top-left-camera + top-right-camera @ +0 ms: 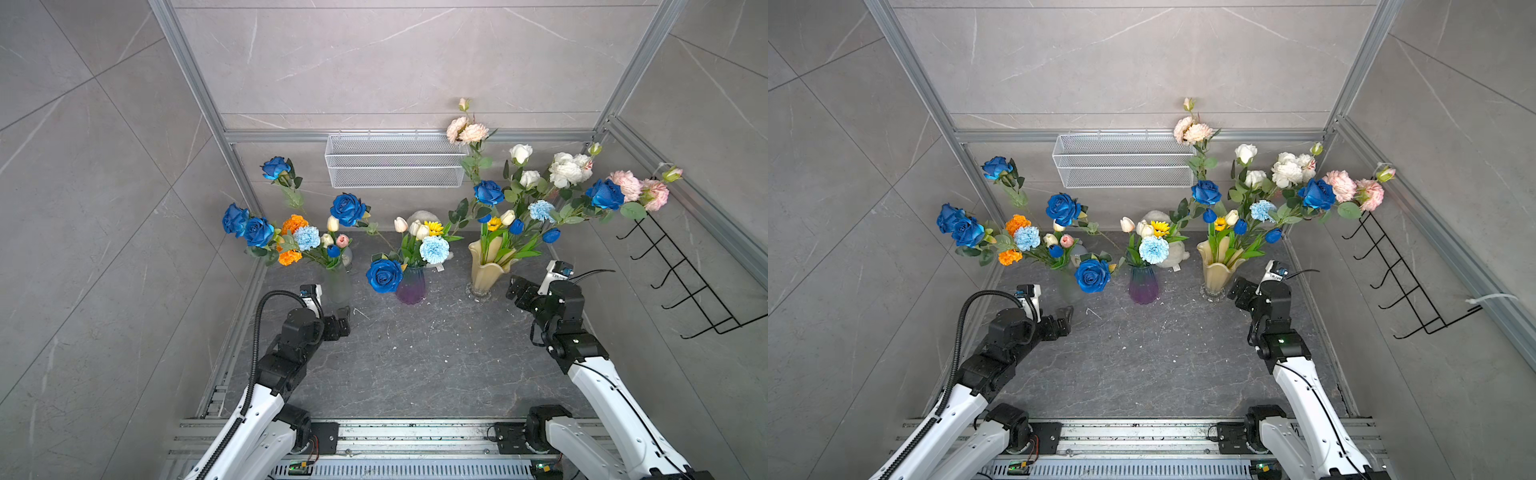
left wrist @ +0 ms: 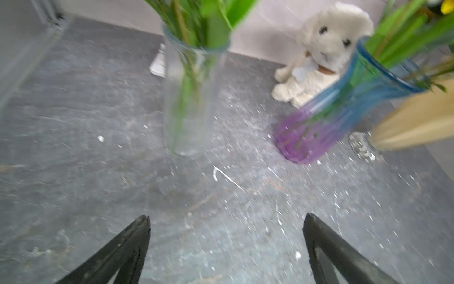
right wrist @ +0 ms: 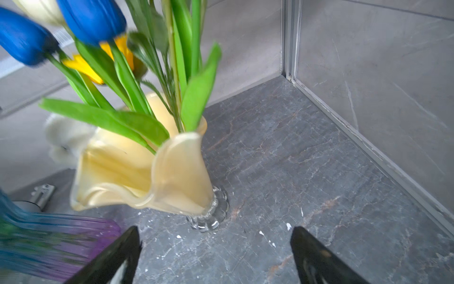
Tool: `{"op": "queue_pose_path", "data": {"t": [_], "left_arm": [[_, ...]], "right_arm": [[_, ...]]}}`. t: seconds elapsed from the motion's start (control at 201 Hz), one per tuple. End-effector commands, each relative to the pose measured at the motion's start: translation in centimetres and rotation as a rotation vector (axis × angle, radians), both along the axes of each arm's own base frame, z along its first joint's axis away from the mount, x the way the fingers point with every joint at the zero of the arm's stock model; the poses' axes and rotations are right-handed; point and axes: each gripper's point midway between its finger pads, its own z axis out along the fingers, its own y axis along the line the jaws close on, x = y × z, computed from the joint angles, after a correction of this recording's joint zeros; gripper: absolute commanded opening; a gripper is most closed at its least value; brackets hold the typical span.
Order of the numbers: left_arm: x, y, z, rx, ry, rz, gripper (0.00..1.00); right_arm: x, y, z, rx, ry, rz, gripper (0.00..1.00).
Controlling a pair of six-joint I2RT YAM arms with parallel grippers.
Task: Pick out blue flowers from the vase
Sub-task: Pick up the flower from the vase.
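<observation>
Right gripper (image 3: 215,231) agape, empty, just beside cream vase (image 3: 172,172) | left gripper (image 2: 226,216) agape, well apart from it | advisable: pinch blue tulip (image 3: 93,19) stem low, lift straight up

The left wrist view is smeared: the purple-to-blue ribbed glass vase (image 2: 319,123) has no sharp edge, and the white plush dog (image 2: 326,49) behind it is partly covered by it. Beside that vase, the clear glass cylinder vase (image 2: 189,103) loses its green stems (image 2: 208,22) at the picture's edge. In the right wrist view, the dark-blue tulip buds (image 3: 91,19) of the cream ruffled glass vase (image 3: 147,172) next to it are blurred and cut off.
</observation>
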Motion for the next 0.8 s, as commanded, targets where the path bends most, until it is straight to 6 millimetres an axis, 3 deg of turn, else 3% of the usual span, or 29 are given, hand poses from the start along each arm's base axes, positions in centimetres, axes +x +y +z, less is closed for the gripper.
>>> {"op": "queue_pose_path", "data": {"t": [0.0,0.139,0.329,0.523,0.592,0.687,0.792], "left_arm": [[-1.5,0.0,0.0,-0.041,0.075,0.040,0.98],[-2.5,-2.3,-0.4,-0.100,0.100,-0.032,0.96],[-4.2,-7.9,-0.6,0.004,0.117,-0.202,0.93],[-6.2,-16.8,-0.3,0.146,0.074,-0.412,0.94],[-6.7,-20.3,-0.6,0.166,0.085,-0.488,0.94],[-6.9,-24.5,-0.5,0.116,0.087,-0.572,0.94],[-6.9,-28.0,0.3,0.067,0.067,-0.646,0.93]], "right_arm": [[0.3,0.0,0.9,0.076,0.016,0.017,0.92],[1.9,-0.4,1.6,0.114,0.008,0.019,0.84],[3.2,-0.8,3.7,0.116,-0.047,0.039,0.78],[2.1,-1.6,5.5,0.092,-0.074,0.027,0.76],[1.7,-2.2,5.6,0.111,-0.079,0.015,0.70],[1.3,-3.1,6.2,0.134,-0.112,-0.001,0.62],[1.3,-3.3,7.5,0.137,-0.148,0.021,0.61]]}}
